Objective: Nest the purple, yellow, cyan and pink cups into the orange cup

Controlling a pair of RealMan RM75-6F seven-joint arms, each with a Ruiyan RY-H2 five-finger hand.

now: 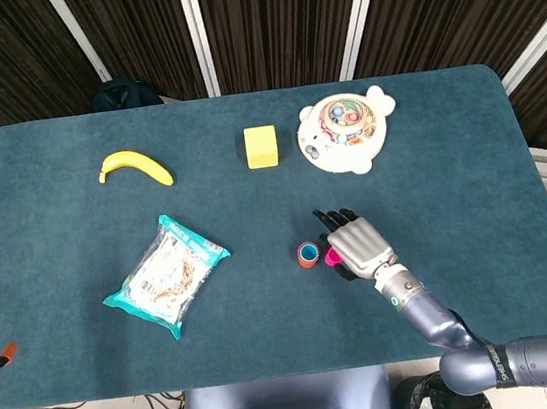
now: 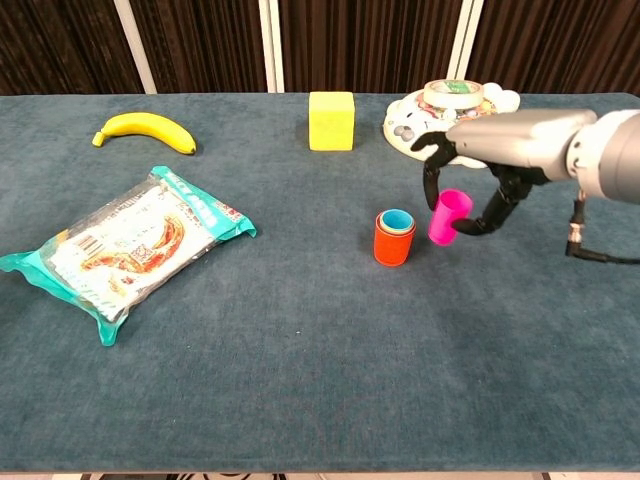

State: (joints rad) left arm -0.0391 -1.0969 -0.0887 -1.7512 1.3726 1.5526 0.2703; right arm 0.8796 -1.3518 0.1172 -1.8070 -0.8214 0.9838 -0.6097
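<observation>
The orange cup (image 2: 394,243) stands upright near the table's middle, with a cyan rim (image 2: 397,219) and other nested cups showing in its mouth; from above it is a small ring, the orange cup (image 1: 307,254). My right hand (image 2: 478,170) holds the pink cup (image 2: 447,217) lifted above the cloth, tilted, just right of the orange cup. In the head view the right hand (image 1: 356,243) covers most of the pink cup (image 1: 332,256). My left hand appears only at the left edge of the head view.
A snack packet (image 2: 130,245) lies at the left, a banana (image 2: 146,130) at the far left. A yellow block (image 2: 331,120) and a white animal-shaped toy tray (image 2: 450,128) sit at the back, the tray right behind my hand.
</observation>
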